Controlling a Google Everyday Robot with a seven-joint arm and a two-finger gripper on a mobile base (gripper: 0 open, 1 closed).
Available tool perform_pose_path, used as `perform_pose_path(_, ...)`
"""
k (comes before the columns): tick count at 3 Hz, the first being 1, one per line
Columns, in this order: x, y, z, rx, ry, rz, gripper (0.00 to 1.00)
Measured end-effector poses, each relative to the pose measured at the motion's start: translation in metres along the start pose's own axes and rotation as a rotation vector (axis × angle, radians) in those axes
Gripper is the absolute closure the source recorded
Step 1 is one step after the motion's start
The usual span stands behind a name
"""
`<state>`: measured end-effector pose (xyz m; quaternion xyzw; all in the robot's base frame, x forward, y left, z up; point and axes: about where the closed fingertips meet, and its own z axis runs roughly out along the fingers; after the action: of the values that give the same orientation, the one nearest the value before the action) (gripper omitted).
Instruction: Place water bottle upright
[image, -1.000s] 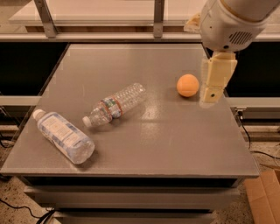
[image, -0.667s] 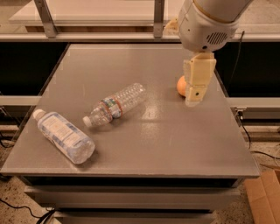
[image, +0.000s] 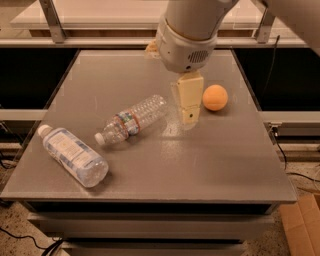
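Hanging over the middle-right part of the grey tabletop, the hand points downward from the bulky white wrist housing of the arm. Its cream-coloured lower part is seen edge-on, and whether it is set wide or narrow cannot be told from this view. As seen, it stands between the base of the water bottle and an orange ball, touching neither. How far it hangs above the surface cannot be judged.

Water bottle: lying on its side near the middle of the tabletop, not upright. Its white cap points toward the lower left and its ribbed base toward the upper right, just beside the hand. The red-and-green label band sits nearer the cap end.

Larger clear bottle: also on its side, near the front-left corner, cap toward the upper left, pale label facing up. It lies near the water bottle but apart from it.

Orange ball: resting on the tabletop to the right of the hand, near the right edge.

Off the tabletop: a cardboard box on the floor at lower right.
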<state>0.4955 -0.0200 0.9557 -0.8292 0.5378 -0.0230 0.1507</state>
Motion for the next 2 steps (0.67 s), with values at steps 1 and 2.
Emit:
perform_pose_path(1,-0.0027,-0.0013,-0.0007,0.005,-0.001,-0.005,0.00)
perform_pose_path(2,-0.0023,-0.0003,-0.0024,0.027,-0.032,-0.009,0.00)
